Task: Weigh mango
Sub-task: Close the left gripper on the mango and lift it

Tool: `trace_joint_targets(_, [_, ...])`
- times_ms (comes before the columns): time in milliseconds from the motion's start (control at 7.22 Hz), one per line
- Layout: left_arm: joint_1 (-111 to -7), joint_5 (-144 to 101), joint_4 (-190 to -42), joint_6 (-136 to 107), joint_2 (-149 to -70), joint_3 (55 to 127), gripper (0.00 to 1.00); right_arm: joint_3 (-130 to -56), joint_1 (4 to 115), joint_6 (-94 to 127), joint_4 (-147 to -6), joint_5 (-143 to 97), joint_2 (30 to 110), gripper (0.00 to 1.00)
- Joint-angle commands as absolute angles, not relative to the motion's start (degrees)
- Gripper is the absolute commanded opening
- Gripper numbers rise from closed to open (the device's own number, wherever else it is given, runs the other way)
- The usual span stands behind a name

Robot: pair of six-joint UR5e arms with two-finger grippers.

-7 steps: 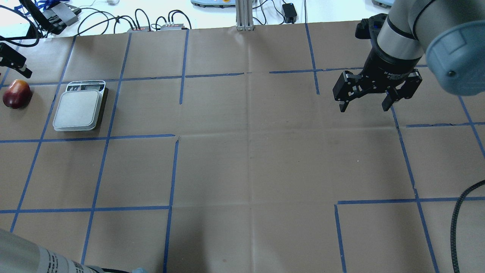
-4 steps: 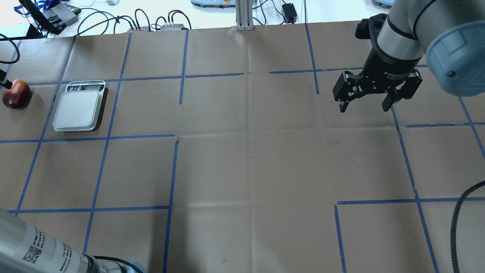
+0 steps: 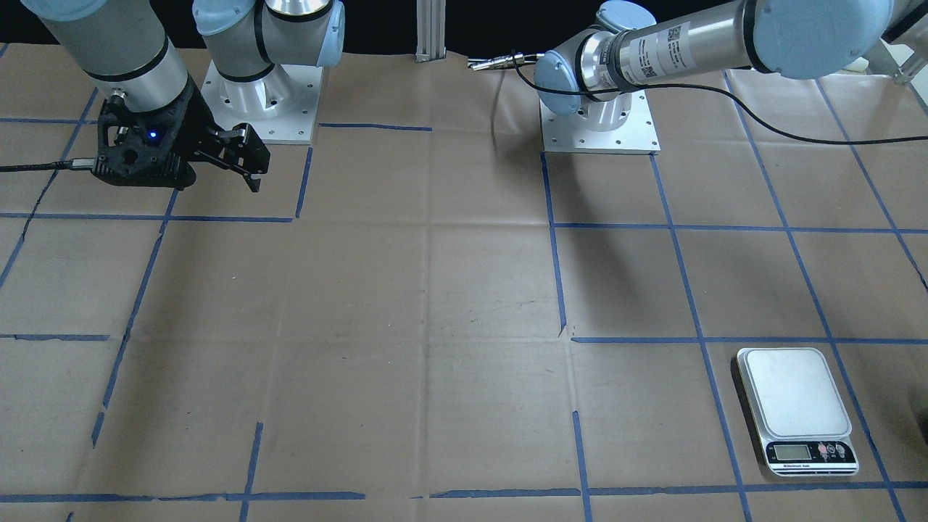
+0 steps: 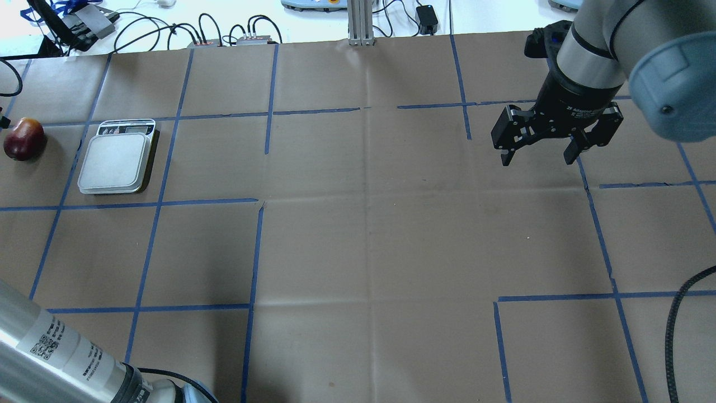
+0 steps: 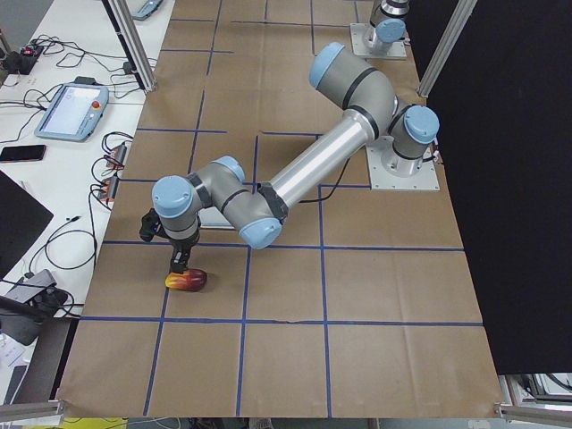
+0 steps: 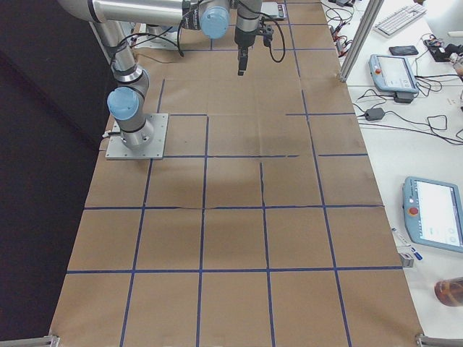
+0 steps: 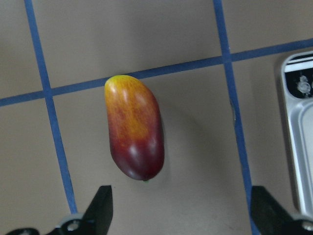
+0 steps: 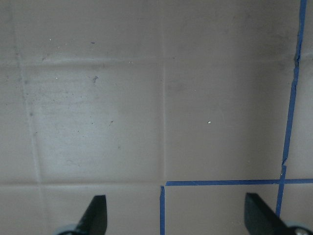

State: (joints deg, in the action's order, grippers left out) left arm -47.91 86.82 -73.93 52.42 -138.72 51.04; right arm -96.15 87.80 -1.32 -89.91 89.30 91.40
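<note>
The mango (image 7: 134, 127), dark red shading to yellow at its far end, lies on the brown paper at the table's far left (image 4: 23, 139), left of the scale (image 4: 116, 159). My left gripper (image 7: 183, 215) is open and hovers above the mango's dark red end without touching it; the exterior left view shows it just over the fruit (image 5: 186, 281). It is off the left edge of the overhead view. The scale's platform (image 3: 794, 395) is bare. My right gripper (image 4: 537, 157) is open and empty, held above the table's far right.
Blue tape lines grid the brown paper. My left arm's forearm (image 4: 56, 352) crosses the near left corner. Cables and boxes (image 4: 224, 33) lie past the table's far edge. The scale's edge (image 7: 301, 137) sits close to the right of the left gripper.
My left gripper has slid left out of the overhead view, and the left forearm reaches further into the near left corner. Mango, scale and right arm have not moved.
</note>
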Motion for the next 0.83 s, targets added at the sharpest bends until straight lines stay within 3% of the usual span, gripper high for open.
trace_joint_targets(0, [-47.9, 86.66, -73.65, 52.73, -145.87, 44.49, 1.0, -96.15, 87.8, -1.32, -89.91, 89.3, 91.41, 1.0])
trace_joint_targets(692, [-48.08, 87.19, -74.44, 52.47, -151.08, 42.1, 0.98, -96.15, 87.8, -1.32, -89.91, 89.3, 91.41, 1.0])
